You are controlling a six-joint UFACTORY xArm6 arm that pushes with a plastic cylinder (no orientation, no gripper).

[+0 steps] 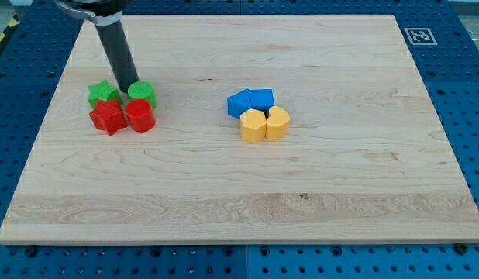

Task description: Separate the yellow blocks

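Two yellow blocks lie touching each other near the board's middle: a yellow hexagon-like block on the left and a yellow rounded block on the right. My tip is far off at the view's upper left, between the green star and the green cylinder, well apart from the yellow blocks.
Two blue blocks sit just above the yellow pair, touching them. A red star and a red cylinder-like block sit just below the green ones. The wooden board lies on a blue perforated table.
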